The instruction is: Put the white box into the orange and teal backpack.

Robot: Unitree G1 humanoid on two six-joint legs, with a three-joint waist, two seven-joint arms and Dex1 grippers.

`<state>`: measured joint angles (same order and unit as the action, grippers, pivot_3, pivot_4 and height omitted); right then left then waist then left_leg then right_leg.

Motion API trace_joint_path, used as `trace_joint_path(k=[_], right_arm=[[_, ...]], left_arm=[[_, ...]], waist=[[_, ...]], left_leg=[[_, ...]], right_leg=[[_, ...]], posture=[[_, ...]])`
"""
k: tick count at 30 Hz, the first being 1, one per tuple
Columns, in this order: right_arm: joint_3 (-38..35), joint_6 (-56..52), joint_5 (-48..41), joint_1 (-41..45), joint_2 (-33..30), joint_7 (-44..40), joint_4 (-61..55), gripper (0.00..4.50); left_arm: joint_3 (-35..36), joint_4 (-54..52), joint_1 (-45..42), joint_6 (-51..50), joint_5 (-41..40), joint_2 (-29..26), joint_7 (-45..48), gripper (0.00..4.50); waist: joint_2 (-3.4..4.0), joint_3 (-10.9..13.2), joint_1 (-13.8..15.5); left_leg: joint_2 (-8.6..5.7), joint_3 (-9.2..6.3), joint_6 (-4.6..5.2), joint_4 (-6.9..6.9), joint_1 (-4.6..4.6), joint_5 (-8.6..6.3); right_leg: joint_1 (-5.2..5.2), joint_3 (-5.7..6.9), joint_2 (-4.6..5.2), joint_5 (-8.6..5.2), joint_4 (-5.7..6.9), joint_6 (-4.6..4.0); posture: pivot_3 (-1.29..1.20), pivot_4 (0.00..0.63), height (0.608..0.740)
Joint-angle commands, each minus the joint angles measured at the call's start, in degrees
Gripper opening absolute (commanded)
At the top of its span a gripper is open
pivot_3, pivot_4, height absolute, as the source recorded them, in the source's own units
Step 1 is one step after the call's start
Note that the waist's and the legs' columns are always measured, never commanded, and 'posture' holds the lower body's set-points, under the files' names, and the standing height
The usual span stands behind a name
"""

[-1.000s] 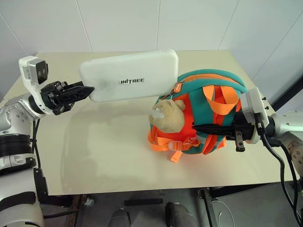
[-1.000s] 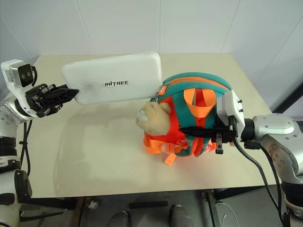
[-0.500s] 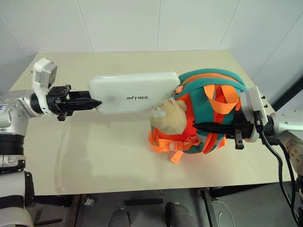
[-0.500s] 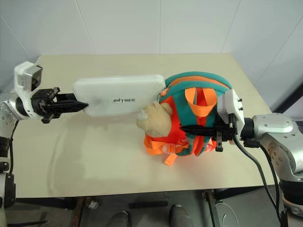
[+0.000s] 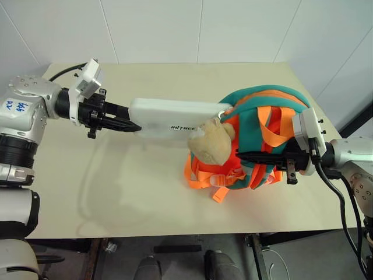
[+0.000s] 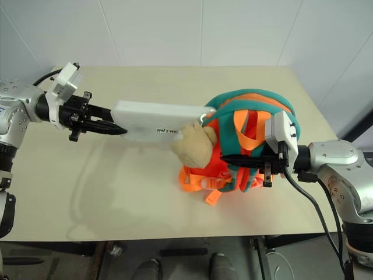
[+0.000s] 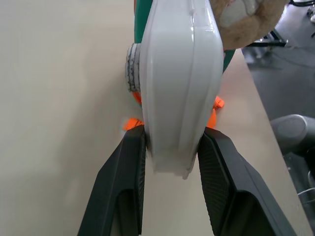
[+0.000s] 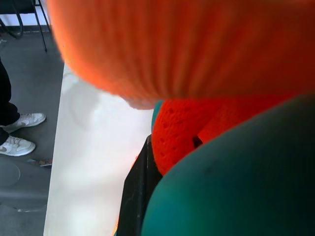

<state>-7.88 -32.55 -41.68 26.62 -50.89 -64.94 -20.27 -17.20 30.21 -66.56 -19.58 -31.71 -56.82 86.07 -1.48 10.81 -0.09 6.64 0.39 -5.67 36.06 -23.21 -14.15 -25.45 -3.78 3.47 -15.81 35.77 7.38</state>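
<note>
White box point(image 5: 175, 115) now turned edge-on, lowered from raised broadside pose, far end brought to mouth of orange and teal backpack point(image 5: 265, 137) at 3 o'clock. Box clamped in left gripper point(image 5: 129, 125). Backpack strap pinched by right gripper point(image 5: 242, 156). Insertion judged imminent, not yet achieved.

The far end of the flat white hard-shell box point(image 5: 175, 114) disappears behind the beige plush toy point(image 5: 211, 142) and teal rim of the rounded orange backpack point(image 5: 262, 134). Backpack fabric hides my right gripper's fingertips point(image 5: 242, 156).
</note>
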Motion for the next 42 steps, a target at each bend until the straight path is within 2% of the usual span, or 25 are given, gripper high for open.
trace_joint_path(k=[1, 6, 12, 16, 26, 33, 38, 42], right_arm=[[-2.22, 1.24, -0.63, -0.08, 0.26, 0.69, -1.89, 0.00], [-1.74, 1.69, -0.51, -0.09, 0.81, 0.98, -1.67, 0.00], [-1.03, 2.07, -0.07, 0.49, 2.23, 1.37, -1.61, 0.00], [-0.56, 2.41, 0.08, 0.90, 2.91, 1.72, -1.75, 0.00], [0.03, 2.60, 0.26, 1.60, 3.63, 2.18, -1.98, 0.00], [0.45, 2.79, 0.68, 2.16, 4.13, 2.32, -1.72, 0.00], [0.56, 2.90, 1.00, 2.25, 4.61, 2.67, -1.86, 0.00], [0.32, 2.71, 1.09, 2.26, 4.90, 2.99, -2.19, 0.00]], left_arm=[[-0.84, 0.09, -2.33, 1.10, -1.83, -2.84, 6.43, 1.21], [-2.73, -0.59, -3.62, 1.31, -3.05, -4.19, 6.43, 1.21], [-2.03, -2.13, -9.19, -2.98, 2.44, 1.00, 4.73, 1.21], [-0.81, -4.56, -11.10, -8.19, 4.00, 5.61, 2.34, 1.21], [-2.13, -11.10, -9.65, -15.16, 10.79, 15.75, -2.64, 1.21], [-3.05, -11.78, -7.49, -16.56, 15.83, 25.51, -10.25, 1.21], [-2.45, -13.29, -6.11, -16.73, 16.25, 31.22, -12.84, 1.21], [-2.32, -15.02, -5.66, -18.12, 15.96, 29.65, -9.74, 2.51]], waist=[[0.00, 0.00, -0.02], [0.00, 0.00, -0.11], [-0.05, 0.03, 0.26], [-0.05, 0.03, 0.06], [-0.04, 0.04, -0.08], [-0.05, 0.04, 0.01], [-0.05, 0.04, -0.09], [-0.05, 0.04, -0.11]], left_leg=[[0.00, 0.00, 0.00, 0.00, 0.00, 0.00], [0.01, 0.02, 0.03, 0.00, 0.02, -0.02], [0.01, 0.01, 0.03, 0.08, -0.01, -0.02], [0.00, 0.03, 0.03, 0.04, 0.00, -0.02], [0.02, 0.03, 0.07, 0.05, 0.02, -0.04], [0.01, 0.05, 0.07, 0.09, 0.02, -0.04], [0.01, 0.05, 0.07, 0.06, 0.03, -0.04], [0.01, 0.05, 0.08, 0.07, 0.04, -0.04]], right_leg=[[0.00, -0.01, 0.00, -0.01, 0.00, -0.01], [-0.01, -0.05, -0.02, -0.01, 0.04, -0.01], [0.00, -0.06, -0.02, -0.02, 0.05, -0.04], [-0.01, -0.09, -0.04, 0.03, 0.04, 0.06], [-0.02, -0.17, -0.09, 0.03, 0.09, 0.14], [-0.02, -0.23, -0.10, 0.06, 0.08, 0.20], [-0.02, -0.26, -0.11, 0.07, 0.06, 0.21], [-0.02, -0.28, -0.13, 0.07, 0.08, 0.21]], posture=[[0.00, 0.150, 0.740], [0.00, 0.150, 0.740], [0.00, 0.150, 0.740], [0.00, 0.150, 0.740], [0.00, 0.150, 0.740], [0.00, 0.150, 0.740], [0.00, 0.150, 0.740], [0.00, 0.150, 0.740]])
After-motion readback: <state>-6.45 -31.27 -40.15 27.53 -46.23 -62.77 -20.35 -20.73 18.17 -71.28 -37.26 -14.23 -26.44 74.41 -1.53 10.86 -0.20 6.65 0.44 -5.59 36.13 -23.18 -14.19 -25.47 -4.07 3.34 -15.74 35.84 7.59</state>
